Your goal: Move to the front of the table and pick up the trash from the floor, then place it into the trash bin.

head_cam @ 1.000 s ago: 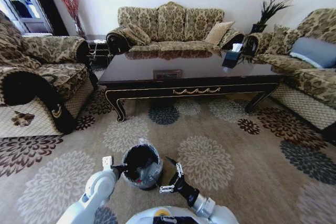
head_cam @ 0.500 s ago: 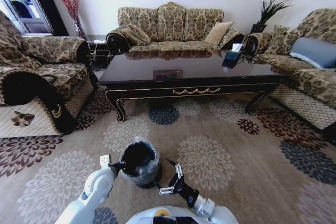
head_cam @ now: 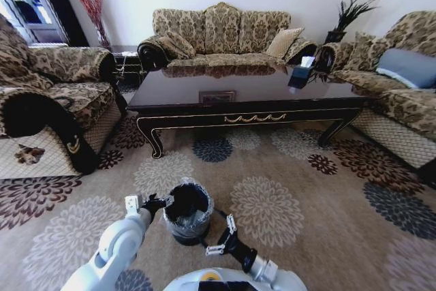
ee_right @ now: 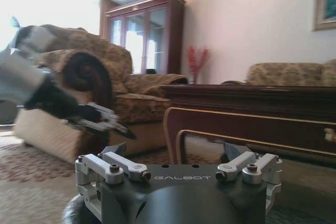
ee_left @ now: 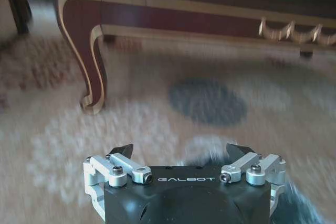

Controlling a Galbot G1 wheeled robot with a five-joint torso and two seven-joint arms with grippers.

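**Both grippers at the bin, coffee table ahead**

Left gripper sits at the near-left rim of the trash bin, fingers apart, nothing between them; tips look to be touching or just beside the bag edge, can't tell which. Right gripper is low on the near-right side of the bin, fingers also apart and empty, tips pointing toward the bin wall.

Bin: small, round, black, lined with a clear crinkly bag puffed over the rim, standing upright on the floor between the two sets of fingers. Inside is dark; contents can't be made out.

Left wrist view: its own fingers spread wide, blurred carpet beyond them with a dark blue-grey medallion, then a curved gold-edged leg of the table farther off. Right wrist view: its fingers spread too, and past them the left arm's gripper reaching in at mid-height, with an armchair and glass cabinet behind.

Beyond both grippers, the surface is long, low, glossy dark, with a gold scroll on its front edge. Carpet is beige with big round flower medallions. Sofas ring the table at the far side.
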